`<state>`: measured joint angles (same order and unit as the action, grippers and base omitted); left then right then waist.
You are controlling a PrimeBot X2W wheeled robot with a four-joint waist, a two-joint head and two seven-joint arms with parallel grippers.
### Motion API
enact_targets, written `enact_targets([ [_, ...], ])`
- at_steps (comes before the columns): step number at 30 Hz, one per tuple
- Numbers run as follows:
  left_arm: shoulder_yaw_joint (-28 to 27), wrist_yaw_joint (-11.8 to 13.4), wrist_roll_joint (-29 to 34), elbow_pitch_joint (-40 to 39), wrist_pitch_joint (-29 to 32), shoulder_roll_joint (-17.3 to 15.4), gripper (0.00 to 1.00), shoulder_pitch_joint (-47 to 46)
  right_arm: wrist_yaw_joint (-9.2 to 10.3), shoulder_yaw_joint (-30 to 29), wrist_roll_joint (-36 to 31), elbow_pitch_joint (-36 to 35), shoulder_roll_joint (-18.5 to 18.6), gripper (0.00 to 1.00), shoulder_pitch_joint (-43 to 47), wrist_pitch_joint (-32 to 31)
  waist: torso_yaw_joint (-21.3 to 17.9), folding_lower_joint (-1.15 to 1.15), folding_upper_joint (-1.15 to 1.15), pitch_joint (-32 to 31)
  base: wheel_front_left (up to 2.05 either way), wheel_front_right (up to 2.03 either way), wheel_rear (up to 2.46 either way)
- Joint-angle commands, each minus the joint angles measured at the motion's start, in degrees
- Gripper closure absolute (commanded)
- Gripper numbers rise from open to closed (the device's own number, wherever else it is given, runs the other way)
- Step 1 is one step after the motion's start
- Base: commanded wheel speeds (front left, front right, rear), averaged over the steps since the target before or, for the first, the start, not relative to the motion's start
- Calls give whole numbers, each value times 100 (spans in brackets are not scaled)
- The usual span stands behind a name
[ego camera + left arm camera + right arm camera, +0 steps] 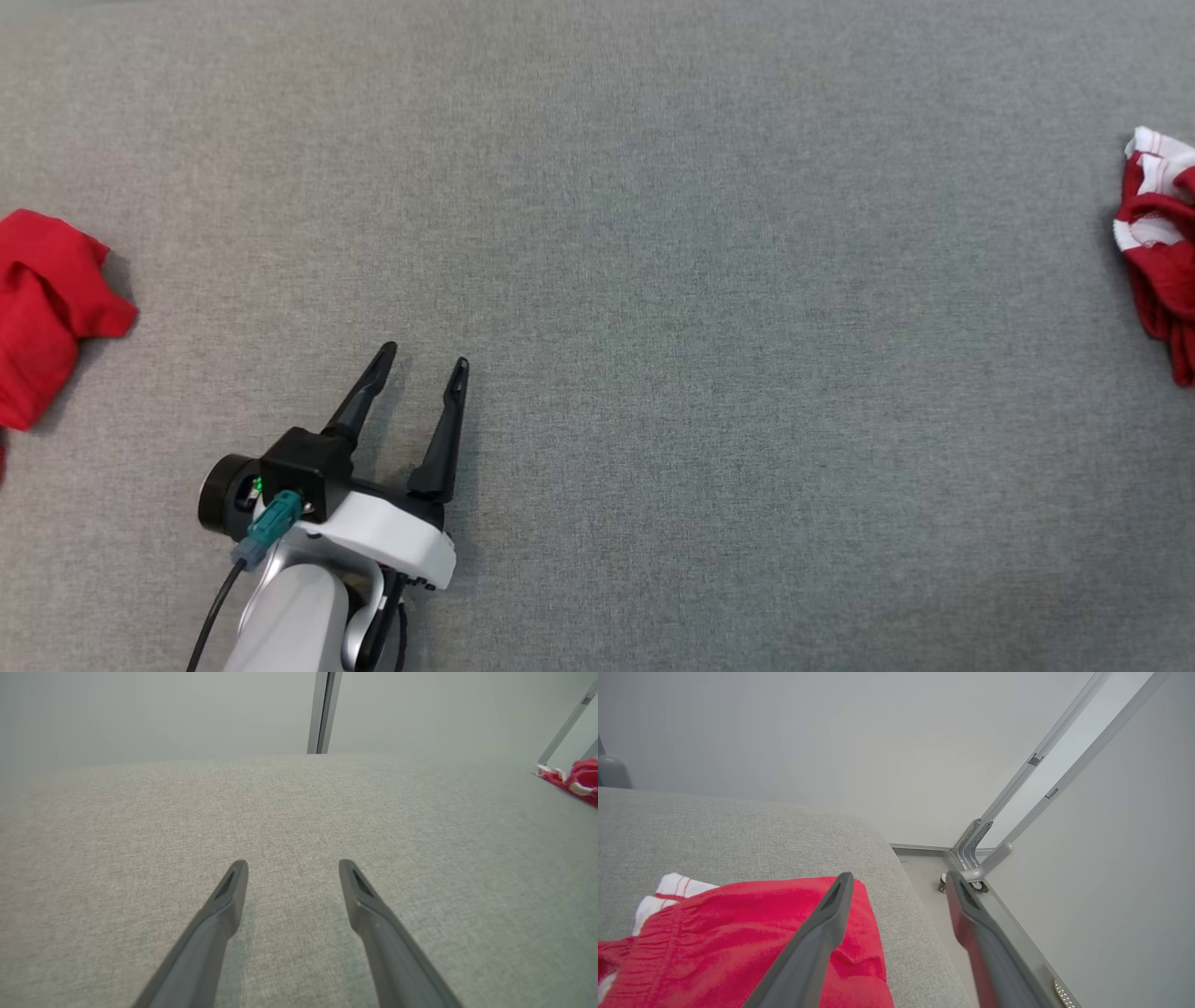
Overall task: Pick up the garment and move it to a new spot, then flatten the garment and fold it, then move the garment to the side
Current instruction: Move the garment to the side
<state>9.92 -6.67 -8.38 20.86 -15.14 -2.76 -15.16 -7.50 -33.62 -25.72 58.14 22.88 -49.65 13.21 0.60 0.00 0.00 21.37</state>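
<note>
Red cloth (51, 308), red-white garment (1160, 252): partly beyond edges

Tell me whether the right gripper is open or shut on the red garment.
Open: the right gripper shows its fingers apart with nothing between them; the red garment lies unheld.

- Looks like a bare lab or test room.
- Plain pale walls (784, 732), grey cloth-covered table (653, 187).
- 2 metal rails (1036, 760) and a small caster (942, 887) in the corner.
</note>
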Motion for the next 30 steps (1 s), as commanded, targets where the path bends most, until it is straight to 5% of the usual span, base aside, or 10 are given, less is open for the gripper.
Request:
enact_targets([
  [1,-67,56,-20,-1,1,-27,0,37,2,54,-41,34,-98,0,29,126,-15,0,0,-114,0,0,0],
  [11,-404,298,-168,101,1,-28,0,422,2,1300,1251,-1376,-1380,0,1073,201,56,0,0,-777,0,0,0],
  [17,-674,388,-190,172,1,-27,0,707,2,2039,1902,-2122,-1823,0,2113,202,168,0,0,-1167,0,0,0],
  [30,-898,416,-21,485,1,-28,0,1228,2,3140,2733,-2794,-1964,0,3705,204,336,0,0,-2029,0,0,0],
])
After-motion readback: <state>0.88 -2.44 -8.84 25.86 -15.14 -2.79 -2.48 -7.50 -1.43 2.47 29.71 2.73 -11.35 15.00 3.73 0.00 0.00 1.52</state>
